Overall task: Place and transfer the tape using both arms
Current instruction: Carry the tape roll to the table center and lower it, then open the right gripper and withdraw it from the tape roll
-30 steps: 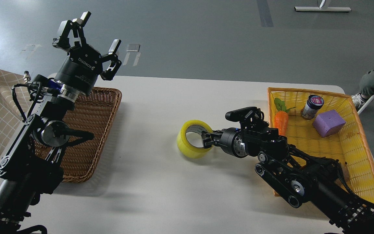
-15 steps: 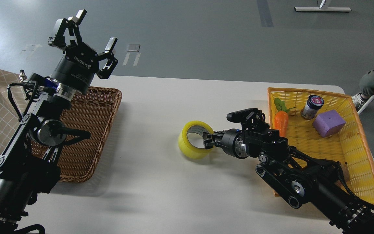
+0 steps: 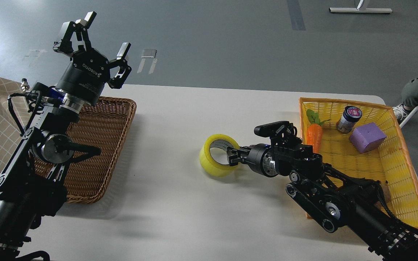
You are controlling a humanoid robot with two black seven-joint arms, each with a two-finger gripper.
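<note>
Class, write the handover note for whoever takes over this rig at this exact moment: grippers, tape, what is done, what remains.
Right gripper: shut on the tape's near wall, one finger inside the core.
Left gripper: open, raised above the wicker basket, holding nothing.
Tape: on the table at mid-table, tilted in the right gripper.
Done: tape is out of the yellow basket, which holds a carrot toy, jar and purple block.
Left: release, left-arm pickup, placing; wicker basket looks the likely goal.
</note>
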